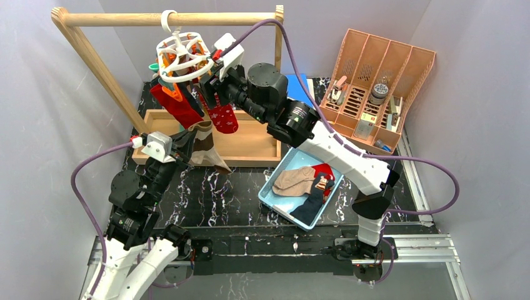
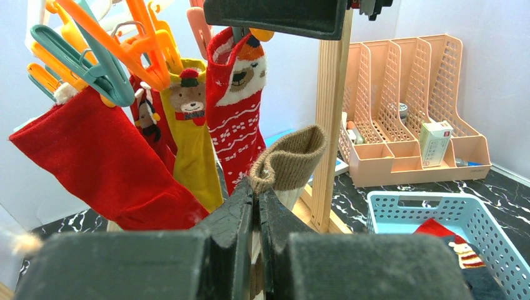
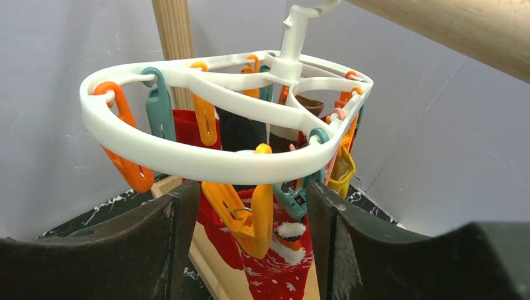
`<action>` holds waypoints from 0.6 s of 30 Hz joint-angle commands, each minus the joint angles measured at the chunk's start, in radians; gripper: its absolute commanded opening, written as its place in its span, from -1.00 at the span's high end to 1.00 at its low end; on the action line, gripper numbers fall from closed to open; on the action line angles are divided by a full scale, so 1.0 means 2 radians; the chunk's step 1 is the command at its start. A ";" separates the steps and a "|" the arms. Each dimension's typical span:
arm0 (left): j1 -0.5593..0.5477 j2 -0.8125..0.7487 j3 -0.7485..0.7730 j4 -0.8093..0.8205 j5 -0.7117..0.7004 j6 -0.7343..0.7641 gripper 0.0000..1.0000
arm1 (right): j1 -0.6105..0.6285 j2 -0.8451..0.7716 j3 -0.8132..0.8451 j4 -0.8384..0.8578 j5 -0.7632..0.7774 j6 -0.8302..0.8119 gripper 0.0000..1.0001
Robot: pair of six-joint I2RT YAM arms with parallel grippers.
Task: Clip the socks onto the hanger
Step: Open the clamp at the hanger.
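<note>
The white ring hanger (image 1: 181, 55) hangs by its hook from the wooden rail, with orange, yellow and teal clips (image 3: 250, 212). Several socks hang from it: a plain red one (image 1: 178, 106), a red patterned one (image 1: 224, 117), a mustard bear one (image 2: 190, 144). My left gripper (image 2: 256, 187) is shut on the cuff of a brown/tan sock (image 2: 289, 159), held up below the hanger; it also shows in the top view (image 1: 203, 145). My right gripper (image 3: 250, 212) is open, its fingers on either side of a yellow clip under the ring.
A blue basket (image 1: 272, 194) at the right holds tan, red and navy socks (image 1: 294, 180). A peach file organiser (image 1: 381, 87) stands at the back right. The wooden rail frame (image 1: 169, 19) and its tray base (image 1: 250, 140) stand behind.
</note>
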 commanded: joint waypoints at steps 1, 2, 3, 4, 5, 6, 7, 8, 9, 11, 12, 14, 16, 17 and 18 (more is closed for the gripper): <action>-0.003 -0.006 0.000 0.011 -0.003 -0.001 1.00 | 0.002 -0.003 0.029 0.019 0.009 0.001 -0.38; -0.003 -0.007 0.000 0.010 -0.003 -0.001 1.00 | 0.002 -0.003 0.029 0.019 0.009 0.001 -0.36; -0.003 -0.007 0.000 0.011 -0.003 -0.001 1.00 | 0.002 -0.003 0.029 0.019 0.009 0.003 -0.36; -0.003 -0.007 -0.001 0.010 -0.003 -0.001 1.00 | 0.002 -0.003 0.029 0.020 0.009 0.003 -0.35; -0.003 -0.007 -0.001 0.010 -0.002 -0.001 1.00 | 0.002 -0.003 0.029 0.021 0.009 0.004 -0.36; -0.003 -0.007 0.000 0.010 -0.002 -0.001 1.00 | 0.001 -0.003 0.030 0.021 0.009 0.004 -0.35; -0.003 -0.008 -0.001 0.010 -0.003 -0.001 1.00 | 0.002 -0.002 0.031 0.021 0.009 0.004 -0.35; -0.003 -0.007 0.000 0.010 -0.003 -0.001 1.00 | 0.002 -0.001 0.032 0.022 0.008 0.006 -0.35; -0.003 -0.007 -0.001 0.010 -0.003 -0.001 1.00 | 0.002 0.000 0.034 0.021 0.009 0.006 -0.35; -0.003 -0.007 -0.001 0.010 -0.003 -0.001 1.00 | 0.001 0.001 0.035 0.021 0.009 0.006 -0.33; -0.003 -0.007 0.000 0.010 -0.003 -0.001 1.00 | 0.002 0.001 0.036 0.020 0.009 0.006 -0.31; -0.003 -0.008 -0.001 0.010 -0.004 -0.001 1.00 | 0.001 0.003 0.036 0.019 0.010 0.007 -0.22; -0.003 -0.009 -0.002 0.010 -0.004 -0.001 1.00 | 0.002 0.003 0.037 0.019 0.010 0.007 -0.11; -0.003 -0.010 -0.002 0.010 -0.005 -0.001 1.00 | 0.002 0.003 0.036 0.018 0.010 0.007 -0.05; -0.003 -0.010 -0.002 0.010 -0.005 -0.001 1.00 | 0.002 0.004 0.037 0.018 0.010 0.007 -0.01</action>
